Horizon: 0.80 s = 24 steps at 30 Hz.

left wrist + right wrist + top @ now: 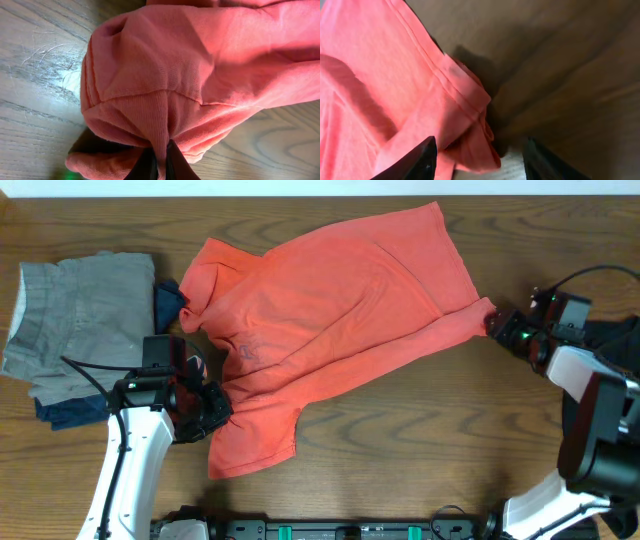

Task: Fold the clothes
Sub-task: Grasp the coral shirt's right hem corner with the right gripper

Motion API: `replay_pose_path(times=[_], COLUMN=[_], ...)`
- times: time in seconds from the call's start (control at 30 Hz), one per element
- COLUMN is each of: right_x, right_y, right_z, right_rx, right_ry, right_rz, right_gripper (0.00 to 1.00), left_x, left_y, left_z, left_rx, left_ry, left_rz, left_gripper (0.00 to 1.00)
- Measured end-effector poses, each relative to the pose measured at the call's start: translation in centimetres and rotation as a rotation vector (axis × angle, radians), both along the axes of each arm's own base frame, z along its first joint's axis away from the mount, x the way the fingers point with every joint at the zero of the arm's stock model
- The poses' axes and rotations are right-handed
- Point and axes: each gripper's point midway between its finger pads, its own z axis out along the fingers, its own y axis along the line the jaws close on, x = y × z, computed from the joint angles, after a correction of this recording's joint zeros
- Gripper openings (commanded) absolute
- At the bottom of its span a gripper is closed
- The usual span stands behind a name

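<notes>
**Q:** Overhead view: where does the garment lie, and why is it held so?

**A:** The coral-red short-sleeved cotton T-shirt (340, 320) lies spread on a slant across the brown wood-grain surface (420, 450), creased and not yet folded. The left claw (207, 408) sits at its lower-left edge and the right claw (500, 328) at its far right corner. Holds at opposite ends would, in my judgement, serve to draw the cloth flat before a fold. At the left, a grey folded cloth garment (80, 320) rests over a dark navy cloth (166, 304), just beside the shirt's upper-left end.

**Q:** Left wrist view: what does it add?

**A:** The grip itself, which the overhead view hides under the arm. The left claw is clamped on a pinched ridge of the coral cloth. Its two dark fingers (146, 169) are pressed together with fabric between them, and a seam runs across the bunched cloth above.

**Q:** Right wrist view?

**A:** Here the right claw stands apart. Its fingers (417, 159) flank the shirt's hemmed corner, which lies between them, nearer the one at the picture's left. Whether the corner touches that finger cannot be told. From overhead this claw merely appears to meet the corner. Only this view shows that it is not closed on it. Judged so, grasping that corner is the step in hand.
</notes>
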Motion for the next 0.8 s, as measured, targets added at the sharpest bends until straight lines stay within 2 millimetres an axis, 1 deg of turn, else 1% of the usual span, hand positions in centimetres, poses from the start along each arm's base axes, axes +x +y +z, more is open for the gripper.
replay_pose_path(times=[0.17, 0.33, 0.47, 0.6, 0.7, 0.77, 0.8], right_x=[1.2, 1.7, 2.0, 2.8, 3.2, 3.2, 3.2], right_y=[0.5, 0.5, 0.5, 0.2, 0.1, 0.1, 0.1], right_z=[0.1, 0.2, 0.3, 1.0, 1.4, 1.5, 1.4], right_rx=[0.047, 0.056, 0.057, 0.053, 0.049, 0.052, 0.054], right_ry=[-0.027, -0.044, -0.047, -0.066, -0.079, -0.079, -0.075], right_rz=[0.015, 0.019, 0.016, 0.014, 0.015, 0.011, 0.011], right_gripper=[0.54, 0.52, 0.47, 0.42, 0.36, 0.36, 0.41], left_x=[-0.1, -0.1, -0.1, -0.1, -0.1, -0.1, -0.1], left_y=[0.0, 0.0, 0.0, 0.0, 0.0, 0.0, 0.0], left_z=[0.0, 0.0, 0.0, 0.0, 0.0, 0.0, 0.0], left_rx=[0.0, 0.0, 0.0, 0.0, 0.0, 0.0, 0.0], left_ry=[0.003, 0.004, 0.003, 0.004, 0.004, 0.004, 0.004], left_rz=[0.0, 0.0, 0.0, 0.0, 0.0, 0.0, 0.0], left_gripper=[0.06, 0.06, 0.06, 0.06, 0.06, 0.06, 0.06])
